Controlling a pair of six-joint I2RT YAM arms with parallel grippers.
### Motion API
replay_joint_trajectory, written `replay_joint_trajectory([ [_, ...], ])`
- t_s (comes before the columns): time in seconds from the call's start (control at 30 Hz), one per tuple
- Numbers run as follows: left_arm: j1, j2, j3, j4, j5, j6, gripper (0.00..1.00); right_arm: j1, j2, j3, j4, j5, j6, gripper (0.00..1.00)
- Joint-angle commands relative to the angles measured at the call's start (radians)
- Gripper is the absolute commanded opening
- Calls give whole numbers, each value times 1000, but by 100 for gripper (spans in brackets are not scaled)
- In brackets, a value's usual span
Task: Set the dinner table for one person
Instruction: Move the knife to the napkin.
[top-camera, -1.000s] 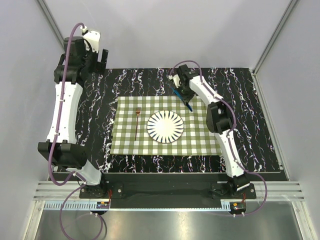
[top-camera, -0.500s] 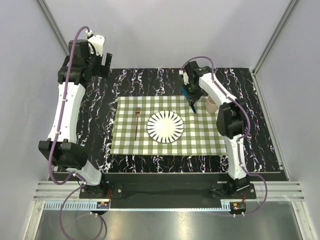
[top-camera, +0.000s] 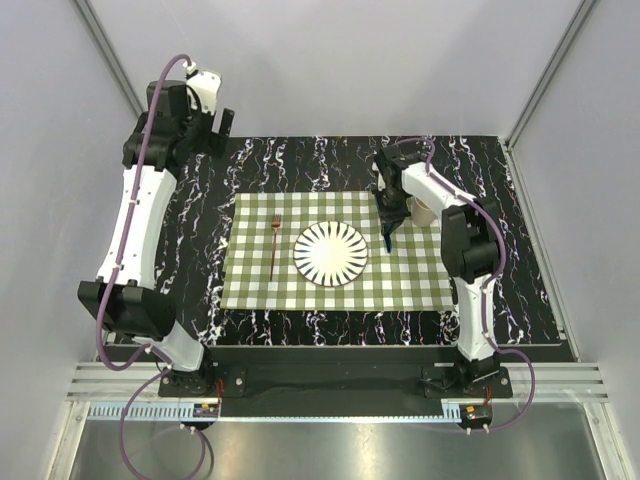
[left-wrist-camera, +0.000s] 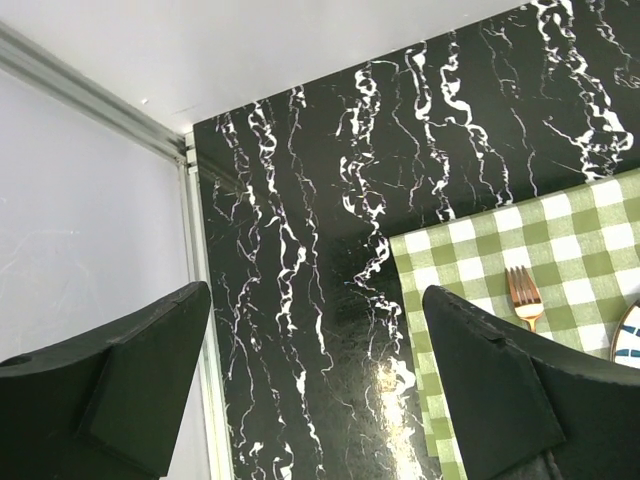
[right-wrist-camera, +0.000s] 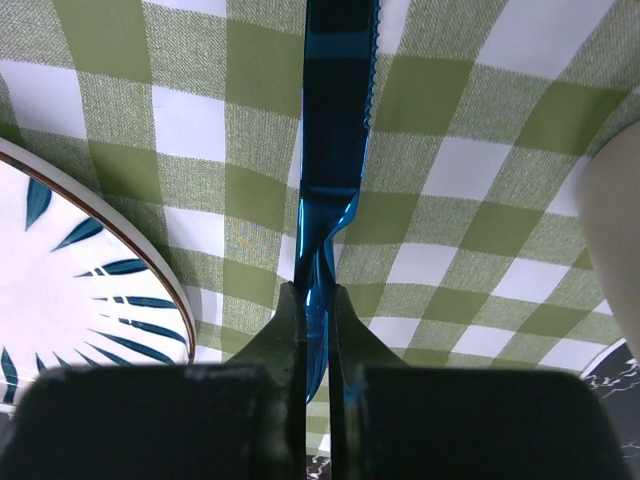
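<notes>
right fingers (right-wrist-camera: 278, 335) are clamped on blue knife (right-wrist-camera: 335, 120), held over checked cloth (right-wrist-camera: 450, 230) just right of plate (right-wrist-camera: 60, 290). left fingers (left-wrist-camera: 500, 390) are spread wide, nothing held, above far-left corner of desk (top-camera: 290, 165), by which the cloth is carried.

I see the dinner table (top-camera: 290, 165) lying flat across the middle of my overhead view. It is a wide rectangular black top with white marble-like veins and faint coloured streaks, its long side running left to right. In the left wrist view its glossy surface catches a glare.
</notes>
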Motion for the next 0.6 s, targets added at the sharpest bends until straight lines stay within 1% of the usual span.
replay_joint_trajectory([
  [0.0,-31,-16,6,33,-13,27,94,-6,-110,-52,47,-8,82,0],
  [0.33,-72,36,61,-3,-30,30,94,-6,-202,-279,127,-25,151,0],
  [0.57,-106,50,75,-7,-38,31,94,-6,-250,-386,176,-24,179,0],
])
